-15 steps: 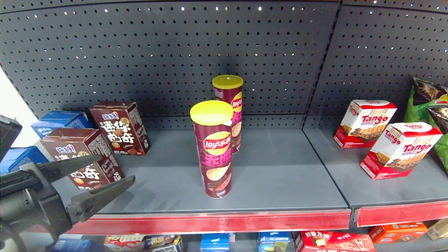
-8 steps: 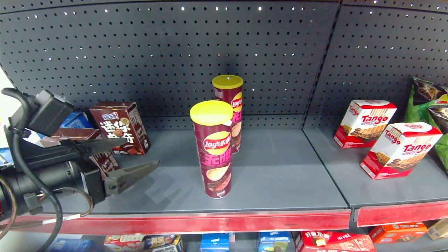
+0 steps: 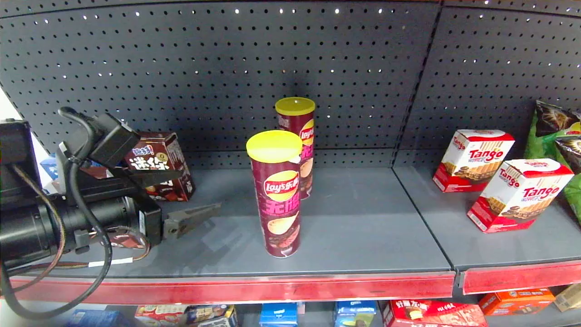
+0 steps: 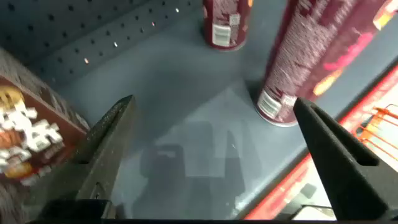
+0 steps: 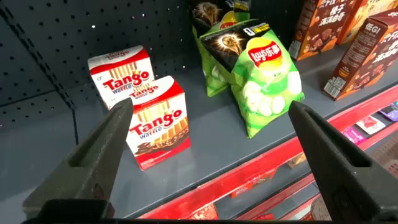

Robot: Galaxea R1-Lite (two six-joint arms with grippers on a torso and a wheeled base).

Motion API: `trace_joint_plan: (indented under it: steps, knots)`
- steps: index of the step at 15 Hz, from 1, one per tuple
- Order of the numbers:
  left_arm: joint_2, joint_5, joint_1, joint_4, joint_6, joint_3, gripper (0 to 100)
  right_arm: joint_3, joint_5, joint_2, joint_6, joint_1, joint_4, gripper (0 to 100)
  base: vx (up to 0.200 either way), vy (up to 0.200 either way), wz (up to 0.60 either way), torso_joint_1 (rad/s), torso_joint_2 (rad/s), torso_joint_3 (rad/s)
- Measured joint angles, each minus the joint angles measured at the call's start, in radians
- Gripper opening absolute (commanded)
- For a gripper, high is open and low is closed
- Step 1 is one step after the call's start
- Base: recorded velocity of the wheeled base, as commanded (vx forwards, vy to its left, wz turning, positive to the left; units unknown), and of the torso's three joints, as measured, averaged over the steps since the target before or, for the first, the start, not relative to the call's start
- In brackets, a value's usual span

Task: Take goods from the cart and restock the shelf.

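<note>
Two maroon chip cans with yellow lids stand upright on the grey shelf (image 3: 363, 227), the front can (image 3: 278, 195) near the edge and the rear can (image 3: 297, 145) close behind it. My left gripper (image 3: 199, 190) hovers just over the shelf to the left of the front can, open and empty, a short gap from it. In the left wrist view the left gripper (image 4: 212, 102) frames bare shelf, with the front can (image 4: 311, 56) and the rear can (image 4: 224, 25) beyond one finger. My right gripper (image 5: 210, 104) is open and empty, facing the wafer boxes (image 5: 155, 121).
Brown cookie boxes (image 3: 161, 165) stand at the shelf's left, partly behind my left arm. Red and white wafer boxes (image 3: 519, 195) and green chip bags (image 3: 553, 131) fill the right bay. A red strip (image 3: 272, 288) lines the shelf edge. Pegboard backs the shelf.
My left gripper has moved right over the shelf, closer to the front can, staying open. The cans have not moved.
</note>
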Motion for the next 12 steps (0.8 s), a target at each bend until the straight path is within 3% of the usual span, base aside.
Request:
trace_joint_plan:
  steps: [4,12]
  knots:
    - [0.040,0.000,-0.013,0.001,0.031,-0.046,100,0.006,0.001,-0.002,0.000,-0.001,0.000,100,0.000,0.000,0.00,0.000,0.00,0.000]
    - [0.143,0.000,-0.033,0.001,0.037,-0.128,100,0.008,0.000,-0.003,0.000,-0.001,0.000,100,0.000,0.000,0.00,0.000,0.00,0.000]
